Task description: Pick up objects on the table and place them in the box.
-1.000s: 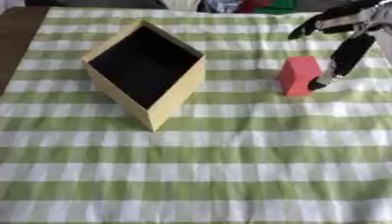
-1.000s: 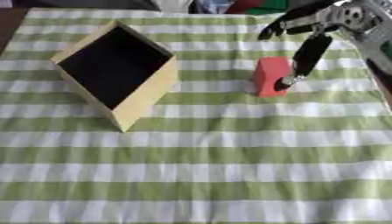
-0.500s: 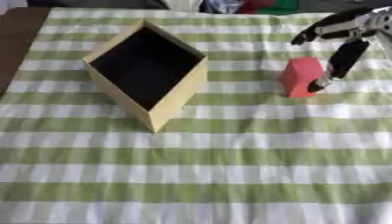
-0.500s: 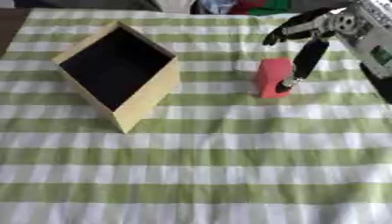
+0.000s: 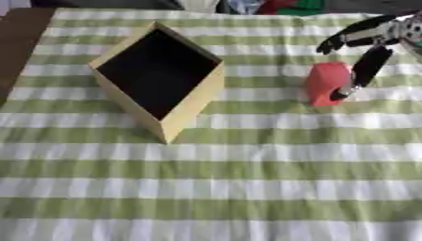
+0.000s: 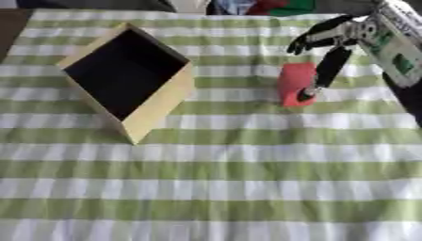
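The near part of the table is covered only by the green-and-white striped cloth (image 5: 247, 188); no objects lie there.

Further back, at centre-left, the box (image 5: 161, 80) stands on the cloth with its opening facing up and one corner pointing toward the near edge. Its dark interior appears empty.

To the right of the box and well apart from it, the red block (image 5: 328, 83) stands on the cloth. It is the only loose object in view.

The right hand (image 6: 329, 49) enters from the far right and sits at the block. One digit extends down along the block's right face, with its tip near the cloth. The other fingers (image 5: 362, 30) spread outward above and beyond the block's top. The hand is released: nothing is enclosed and the block rests on the cloth. Whether the lowered digit is touching the block cannot be confirmed.

The left hand does not appear in either view.

Current step, as judged: approach and grasp of the red block; the lift is not begun.

Next move requirements: bring the opposing fingers against the block's left or far face, close on it, raise it clear of the cloth, carry it left over the box opening, and release.
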Motion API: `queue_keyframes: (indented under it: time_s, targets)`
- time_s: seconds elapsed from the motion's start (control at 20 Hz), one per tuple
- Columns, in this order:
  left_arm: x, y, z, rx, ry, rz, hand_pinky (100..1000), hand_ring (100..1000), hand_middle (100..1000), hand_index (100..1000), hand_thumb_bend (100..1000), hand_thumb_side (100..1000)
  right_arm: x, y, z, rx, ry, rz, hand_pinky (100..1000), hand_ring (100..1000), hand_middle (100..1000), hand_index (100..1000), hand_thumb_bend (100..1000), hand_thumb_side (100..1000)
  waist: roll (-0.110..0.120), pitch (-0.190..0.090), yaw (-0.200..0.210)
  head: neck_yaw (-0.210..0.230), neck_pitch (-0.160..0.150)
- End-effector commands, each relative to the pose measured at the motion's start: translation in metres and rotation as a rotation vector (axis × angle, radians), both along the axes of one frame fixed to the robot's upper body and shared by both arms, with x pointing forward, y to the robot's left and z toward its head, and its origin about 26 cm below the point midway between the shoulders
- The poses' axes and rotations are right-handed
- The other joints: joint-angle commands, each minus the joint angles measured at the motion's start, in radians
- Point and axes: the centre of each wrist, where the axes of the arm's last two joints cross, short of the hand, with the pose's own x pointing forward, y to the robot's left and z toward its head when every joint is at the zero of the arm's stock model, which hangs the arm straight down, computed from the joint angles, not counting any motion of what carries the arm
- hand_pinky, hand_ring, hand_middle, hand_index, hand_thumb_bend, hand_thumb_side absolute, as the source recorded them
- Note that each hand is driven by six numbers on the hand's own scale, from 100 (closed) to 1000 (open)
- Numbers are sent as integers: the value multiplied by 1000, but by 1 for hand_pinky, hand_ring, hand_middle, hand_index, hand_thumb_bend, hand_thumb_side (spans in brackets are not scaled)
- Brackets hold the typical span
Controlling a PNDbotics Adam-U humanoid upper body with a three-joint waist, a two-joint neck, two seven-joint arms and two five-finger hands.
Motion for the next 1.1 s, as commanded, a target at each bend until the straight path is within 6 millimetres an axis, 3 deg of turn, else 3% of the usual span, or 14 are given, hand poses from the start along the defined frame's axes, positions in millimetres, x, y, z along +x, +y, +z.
queue_keyframes:
  time_s: [0.05,0.3,0.45,0.7,0.85,1.1]
  targets:
    - [-2,0,8,13,-26,-7,1000,475,493,740,100,134,-1,-4,14,-9,-33,-3,990,1000,902,1000,540,273,1,-17,0,1,-9]
    - [-2,0,7,9,-23,-8,1000,475,493,740,100,134,0,-3,11,-11,-43,-4,964,997,859,971,477,213,1,-16,2,2,-12]
    - [-2,0,8,7,-23,-10,1000,475,492,739,100,132,2,-3,9,-9,-53,-8,948,985,816,904,416,100,0,-17,2,2,-13]
    - [-2,0,7,5,-21,-10,1000,475,492,739,100,133,3,-2,5,-4,-59,-23,920,965,770,844,384,100,0,-20,3,3,-15]
    - [-2,0,7,4,-20,-9,1000,475,492,739,100,132,4,-1,5,2,-62,-25,907,957,755,813,299,100,-1,-21,2,2,-14]
    - [-2,0,7,4,-22,-9,1000,476,493,739,100,131,4,0,4,12,-72,-29,897,950,740,801,252,100,-2,-23,0,3,-16]
